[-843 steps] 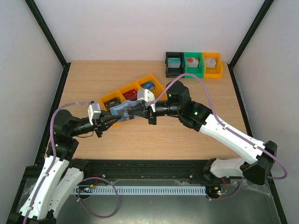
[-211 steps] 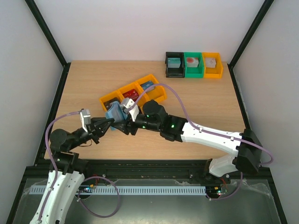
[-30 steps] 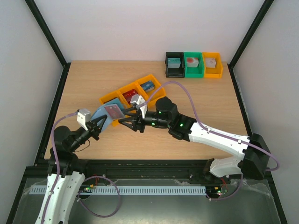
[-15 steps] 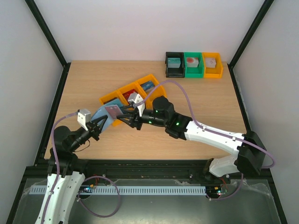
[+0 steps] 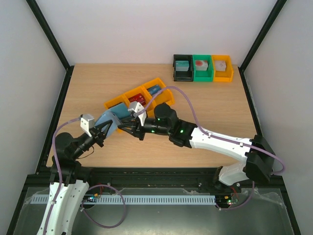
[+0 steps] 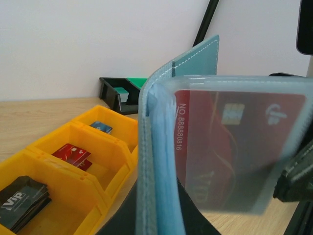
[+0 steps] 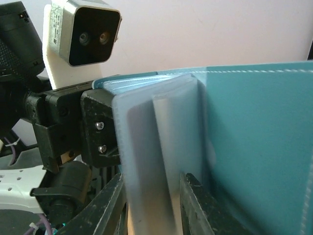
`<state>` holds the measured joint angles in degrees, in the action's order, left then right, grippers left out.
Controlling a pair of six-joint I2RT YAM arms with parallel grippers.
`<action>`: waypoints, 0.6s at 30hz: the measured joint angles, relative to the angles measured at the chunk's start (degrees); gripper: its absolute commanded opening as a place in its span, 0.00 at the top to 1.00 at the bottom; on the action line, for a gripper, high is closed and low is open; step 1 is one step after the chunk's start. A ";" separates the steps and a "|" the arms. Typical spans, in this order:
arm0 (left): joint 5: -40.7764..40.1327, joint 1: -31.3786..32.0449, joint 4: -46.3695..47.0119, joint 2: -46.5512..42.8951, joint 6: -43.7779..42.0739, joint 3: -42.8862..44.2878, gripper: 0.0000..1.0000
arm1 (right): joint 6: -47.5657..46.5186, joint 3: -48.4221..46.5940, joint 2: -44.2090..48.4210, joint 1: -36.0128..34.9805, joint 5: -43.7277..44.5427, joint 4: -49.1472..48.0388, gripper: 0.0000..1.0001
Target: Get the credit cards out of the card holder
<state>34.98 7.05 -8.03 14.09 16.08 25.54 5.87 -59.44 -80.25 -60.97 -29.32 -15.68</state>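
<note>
My left gripper (image 5: 102, 130) is shut on the spine of the light-blue card holder (image 5: 108, 120), held upright above the table. In the left wrist view a red credit card (image 6: 215, 132) sits inside a clear sleeve (image 6: 274, 147) of the holder (image 6: 156, 147). My right gripper (image 5: 123, 128) reaches in from the right. Its two fingers (image 7: 195, 200) stand open on either side of the clear sleeves (image 7: 151, 156), next to the blue cover (image 7: 259, 147). Loose cards lie in the orange tray (image 6: 112, 147): a black one (image 6: 24, 200), a red one (image 6: 73, 154), a blue one (image 6: 100, 127).
The orange tray (image 5: 120, 101) lies just behind the holder, partly hidden by my right arm. Black, green and orange bins (image 5: 203, 67) stand at the back right. The left wrist camera (image 7: 83, 34) sits close in front of my right gripper.
My right gripper has moved left to the holder and its jaws have opened wider around the clear sleeves. The sleeve with the red card no longer faces up. My left arm has moved lower and to the left.
</note>
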 measured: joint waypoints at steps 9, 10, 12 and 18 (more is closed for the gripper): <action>0.20 -0.24 0.37 0.00 0.15 0.00 0.98 | -1.53 -3.96 -4.04 -2.40 0.90 0.72 0.57; 0.37 -0.26 0.37 0.00 0.20 0.00 0.98 | -1.51 -4.04 -4.31 -2.45 0.96 0.74 0.53; 0.48 -0.28 0.37 0.00 0.24 0.00 0.98 | -1.42 -4.44 -4.90 -2.51 1.62 0.74 0.46; 1.18 -0.28 0.42 0.00 0.74 0.00 0.98 | -0.63 -4.70 -5.18 -2.80 9.35 0.63 0.44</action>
<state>36.16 6.76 -7.62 14.09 16.82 25.54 5.23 -64.14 -85.43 -63.77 -19.97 -15.05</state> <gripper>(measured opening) 0.060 0.552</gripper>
